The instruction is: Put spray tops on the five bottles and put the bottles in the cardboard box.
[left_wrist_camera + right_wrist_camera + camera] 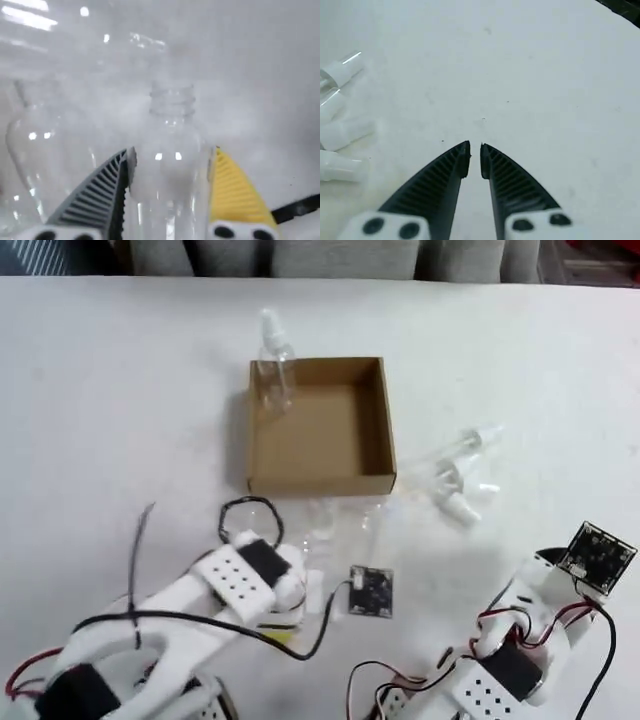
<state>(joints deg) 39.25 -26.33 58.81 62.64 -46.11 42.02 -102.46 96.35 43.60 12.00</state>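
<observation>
In the lower left of the high view, the left gripper (pixel 172 154) is clamping its grey and yellow jaws on a clear plastic bottle on its side, with a bare threaded neck (pixel 172 107). A second uncapped clear bottle (pixel 45 150) is lying just beside it. At lower right, the right gripper (pixel 475 159) is hovering with its black jaws almost closed on nothing. Loose white spray tops and clear bottles (pixel 458 475) are lying heaped at centre right. The brown cardboard box (pixel 320 482) is sitting mid-frame. One capped clear bottle (pixel 272 365) is standing at its upper left corner, though whether it is inside I cannot tell. Most of the task seems to be remaining.

Left gripper (pixel 172 152) gripping; right gripper (pixel 474 150) closed, empty.
</observation>
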